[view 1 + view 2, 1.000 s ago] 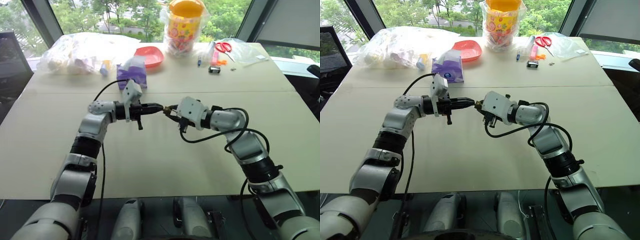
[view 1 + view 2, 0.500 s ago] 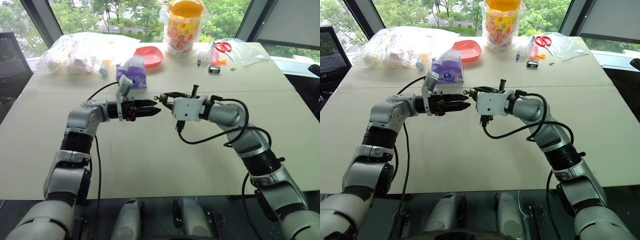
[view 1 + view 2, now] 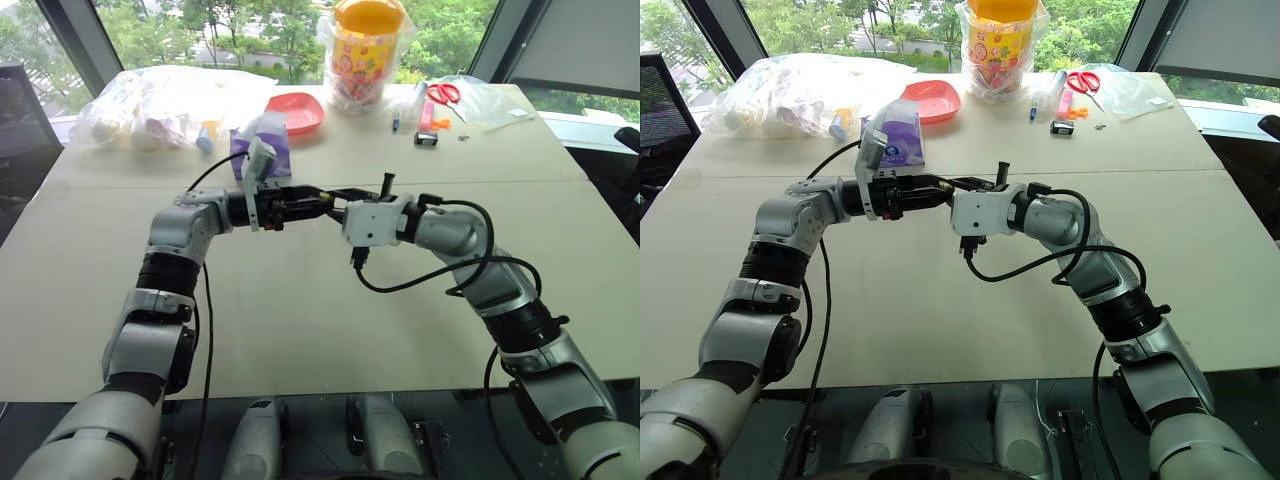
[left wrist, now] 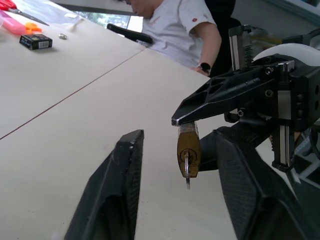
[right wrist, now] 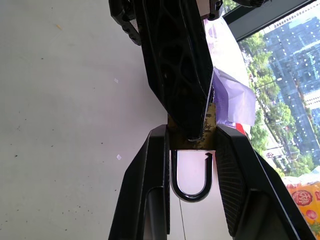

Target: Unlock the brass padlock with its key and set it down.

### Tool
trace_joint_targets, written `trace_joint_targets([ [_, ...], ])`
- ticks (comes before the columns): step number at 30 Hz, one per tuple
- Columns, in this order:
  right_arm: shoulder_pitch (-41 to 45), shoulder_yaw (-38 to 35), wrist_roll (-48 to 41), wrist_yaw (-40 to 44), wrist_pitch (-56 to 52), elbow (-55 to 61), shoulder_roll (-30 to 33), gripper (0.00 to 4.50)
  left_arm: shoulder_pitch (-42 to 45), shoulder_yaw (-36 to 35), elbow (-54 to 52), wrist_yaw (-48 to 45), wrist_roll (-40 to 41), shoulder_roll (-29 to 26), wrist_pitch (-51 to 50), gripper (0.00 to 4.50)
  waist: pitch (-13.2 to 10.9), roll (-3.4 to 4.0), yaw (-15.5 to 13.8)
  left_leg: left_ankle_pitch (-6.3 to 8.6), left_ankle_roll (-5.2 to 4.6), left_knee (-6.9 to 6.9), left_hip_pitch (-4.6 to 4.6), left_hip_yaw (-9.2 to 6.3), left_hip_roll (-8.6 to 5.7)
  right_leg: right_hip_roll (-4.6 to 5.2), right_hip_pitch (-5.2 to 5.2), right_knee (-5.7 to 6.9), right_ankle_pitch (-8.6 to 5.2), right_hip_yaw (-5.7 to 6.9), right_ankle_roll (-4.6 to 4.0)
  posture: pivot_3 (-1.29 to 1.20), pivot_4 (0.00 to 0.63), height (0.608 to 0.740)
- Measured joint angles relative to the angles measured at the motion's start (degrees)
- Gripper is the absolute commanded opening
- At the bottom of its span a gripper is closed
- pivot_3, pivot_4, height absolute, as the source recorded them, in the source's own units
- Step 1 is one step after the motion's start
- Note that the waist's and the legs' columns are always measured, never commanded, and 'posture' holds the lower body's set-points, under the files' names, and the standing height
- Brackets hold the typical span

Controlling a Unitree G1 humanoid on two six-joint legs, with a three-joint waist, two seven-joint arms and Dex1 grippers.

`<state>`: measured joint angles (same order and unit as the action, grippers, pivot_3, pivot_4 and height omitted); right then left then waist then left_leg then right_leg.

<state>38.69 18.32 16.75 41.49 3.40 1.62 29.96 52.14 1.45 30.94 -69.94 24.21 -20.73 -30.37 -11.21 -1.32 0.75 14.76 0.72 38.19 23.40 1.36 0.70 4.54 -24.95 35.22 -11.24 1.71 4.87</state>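
Head view: both arms meet mid-air over the beige table (image 3: 300,330). Left gripper (image 3: 322,205) comes in from 9 o'clock, right gripper (image 3: 335,196) from 3 o'clock, tips overlapping; a purple pack (image 3: 264,146) sits at 11 o'clock behind them.

Left wrist view: the brass padlock (image 4: 188,149) hangs pinched in the right gripper's tip, the key (image 4: 186,170) sticking out of its lower end. Left fingers (image 4: 116,190) part-open either side of it, not touching.

Right wrist view: right fingers (image 5: 150,185) clamp the padlock body, shackle loop between them. Left gripper overlaps the padlock's far end at 12 o'clock.
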Motion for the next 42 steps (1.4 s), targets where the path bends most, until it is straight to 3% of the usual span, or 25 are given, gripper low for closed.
trace_joint_targets([
  [3, -0.1, 0.0, 0.1, 0.0, -0.2, 0.0, 0.0, 0.69, 0.0, 0.0, 0.3, -0.9, 0.0, 0.2, 0.1, 0.01, 0.0, 0.00, 0.0, 0.00, 0.00, 0.00, 0.00, 0.00, 0.00, 0.00, 0.00, 0.00, 0.00, 0.00, 0.00, 0.00, 0.150, 0.740],
  [9, -0.3, 0.0, 0.1, 0.3, -0.5, 0.1, 0.0, 0.69, 0.0, 0.2, 0.4, -1.0, -0.6, 0.2, 0.4, 0.01, 0.0, 0.00, 0.0, 0.00, 0.00, 0.00, 0.00, 0.00, 0.00, 0.00, 0.00, 0.00, 0.00, 0.00, 0.00, 0.00, 0.150, 0.740],
  [17, -1.8, -0.2, 0.2, 1.3, -3.3, 0.4, 1.1, 4.46, -0.1, 0.1, 0.4, -0.6, -1.6, 0.1, 0.7, 0.00, 0.0, 0.00, -0.1, 0.00, 0.00, 0.00, 0.00, 0.00, 0.00, 0.00, 0.00, 0.00, 0.00, 0.00, 0.00, 0.00, 0.150, 0.740],
  [20, -3.2, -1.6, 0.5, 0.9, -5.1, 0.8, 2.5, 4.46, -0.8, 0.1, 0.2, -0.5, -1.7, -0.1, 0.7, 0.00, 0.0, 0.00, -0.2, 0.00, 0.00, 0.00, 0.00, -0.01, 0.00, 0.00, 0.01, 0.00, 0.00, 0.00, 0.00, 0.00, 0.150, 0.740],
  [23, -8.2, -7.8, -5.3, 0.6, -14.0, 4.5, 0.5, 3.38, -2.1, -0.1, -0.2, -0.6, -1.7, -1.5, 0.4, 0.00, 0.0, -0.01, -0.2, 0.00, 0.00, -0.01, 0.01, -0.02, 0.01, 0.00, 0.00, 0.01, 0.00, 0.00, 0.00, 0.00, 0.150, 0.740],
  [29, -10.7, -14.6, -19.5, 0.6, -27.8, 15.6, -5.3, 0.26, -2.3, -0.2, -1.9, -1.8, -1.0, -1.7, -0.2, 0.00, 0.0, -0.01, -0.1, 0.00, 0.00, 0.00, -0.04, -0.05, 0.04, -0.01, 0.02, 0.06, 0.01, 0.01, -0.02, 0.00, 0.150, 0.740],
  [30, -10.7, -14.6, -20.9, 0.6, -29.8, 16.8, -5.5, 0.06, -2.3, -0.2, -2.3, -2.2, -0.8, -1.7, -0.3, 0.00, 0.0, -0.01, -0.1, 0.00, 0.00, 0.01, -0.04, -0.05, 0.04, -0.01, 0.03, 0.06, 0.00, 0.01, -0.03, 0.00, 0.150, 0.740],
  [35, -10.7, -14.1, -25.5, 0.3, -36.9, 19.9, -6.4, 0.06, -2.4, -0.1, -3.9, -2.9, 0.1, -1.7, -1.3, 0.00, 0.0, -0.01, -0.2, 0.00, 0.00, 0.01, -0.01, -0.04, 0.03, 0.00, 0.03, 0.02, 0.00, 0.01, -0.03, 0.00, 0.150, 0.740],
  [42, -10.5, -11.8, -26.3, -0.5, -37.8, 20.2, -5.9, 0.06, -4.1, 0.5, -8.2, -5.5, 0.5, -2.1, -3.9, 0.00, 0.0, -0.01, -0.1, 0.00, 0.00, 0.01, -0.02, -0.04, 0.03, 0.00, 0.02, 0.01, 0.00, 0.01, -0.03, 0.00, 0.150, 0.740],
])
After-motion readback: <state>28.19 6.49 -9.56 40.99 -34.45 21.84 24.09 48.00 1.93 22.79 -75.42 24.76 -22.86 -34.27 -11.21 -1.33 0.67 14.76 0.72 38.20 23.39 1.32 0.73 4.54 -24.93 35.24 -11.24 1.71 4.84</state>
